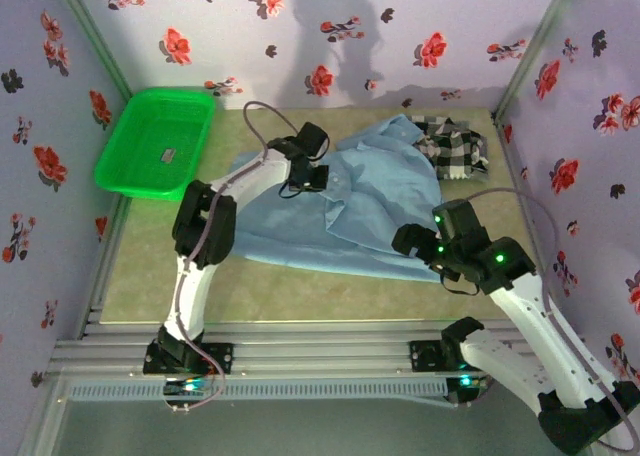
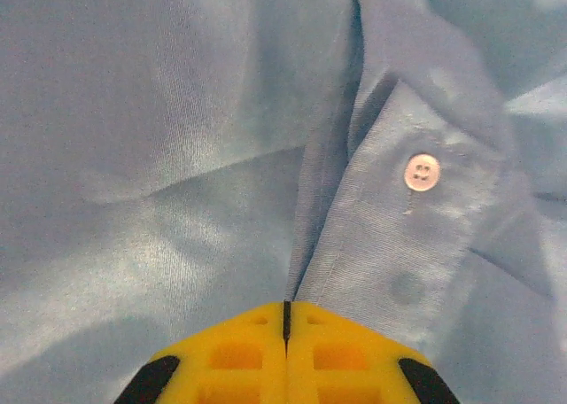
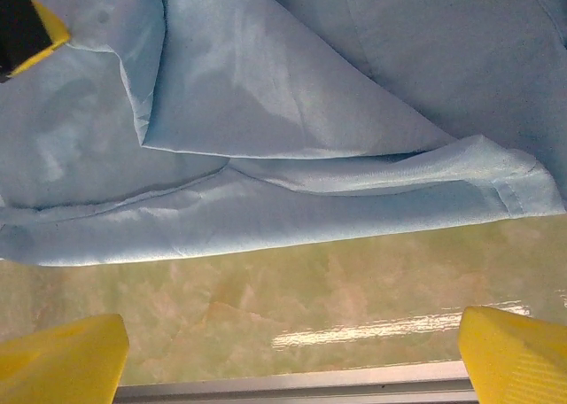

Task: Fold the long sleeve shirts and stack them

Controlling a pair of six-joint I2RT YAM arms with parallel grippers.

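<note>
The light blue shirt (image 1: 360,201) lies spread and rumpled across the middle of the table. My left gripper (image 1: 305,176) is down on its upper middle. In the left wrist view the yellow jaws (image 2: 286,314) are shut, pinching a fold of the buttoned front edge (image 2: 390,236), with a white button (image 2: 422,172) just beyond. My right gripper (image 1: 415,241) hovers open over the shirt's near hem (image 3: 266,227); its fingertips (image 3: 62,360) stand wide apart above bare tabletop. The black-and-white checked shirt (image 1: 455,146) sits bunched at the back right, touching the blue one.
A green plastic basket (image 1: 118,136) stands at the back left with a small dark thing inside. Floral walls close in the table on three sides. A metal rail (image 1: 320,351) runs along the near edge. Yellow-green tabletop (image 1: 150,266) shows to the left of the shirt.
</note>
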